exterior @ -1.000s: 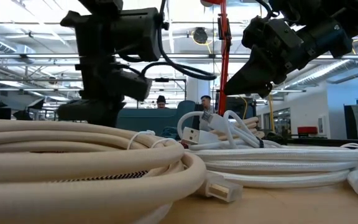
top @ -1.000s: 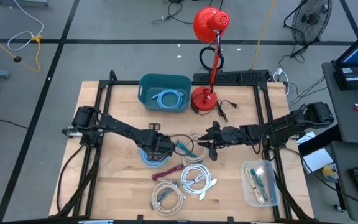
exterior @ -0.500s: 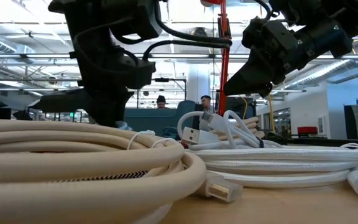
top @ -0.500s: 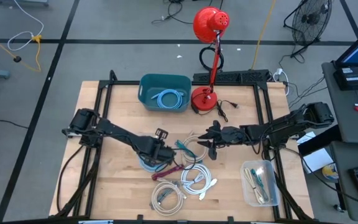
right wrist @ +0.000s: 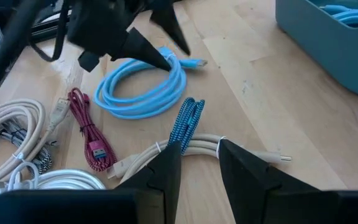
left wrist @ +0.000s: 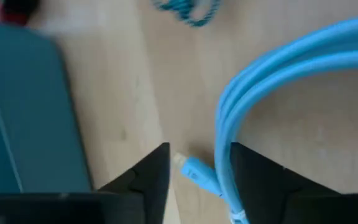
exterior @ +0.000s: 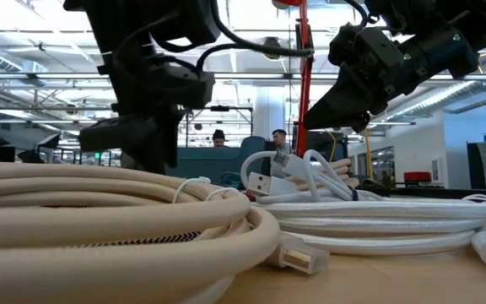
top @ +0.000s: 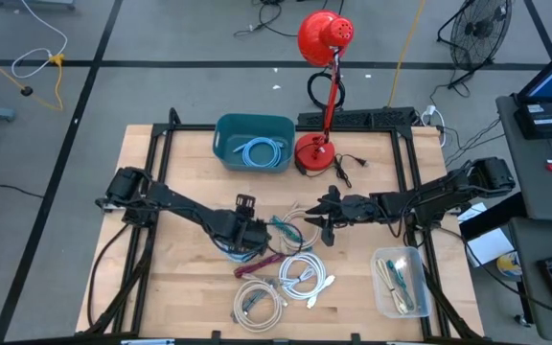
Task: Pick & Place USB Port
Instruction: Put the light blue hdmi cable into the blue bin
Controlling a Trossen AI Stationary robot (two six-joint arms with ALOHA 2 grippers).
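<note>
Near the middle of the desk (top: 161,153), the left tool (top: 248,233) sits low over a coiled light-blue cable (right wrist: 143,90), its two fingers spread to either side of the strands and of the blue plug (left wrist: 196,172) lying between them; nothing is pinched, so this tool is released. That blue cable looks to be the piece to move, and it lies flat on the wood just left of a short teal braided cable (right wrist: 187,119), with a dark-red cable (right wrist: 91,132) and several cream cable coils (exterior: 125,224) crowding the near side. A teal bin (top: 253,142) at the far side already holds another blue coil and is the likely drop spot. The right tool (top: 320,221) hangs above the pile to the right, its fingers partly apart and carrying nothing. The main risk from here is a poor catch: if the left fingers close on only one loop or on the plug alone, the coil could unwind and trail as it rises, snagging the braided or dark-red cable and dragging them along. Closing too far off the strands would simply miss. A trailing tail could also hang over the bin's rim instead of dropping inside.
</note>
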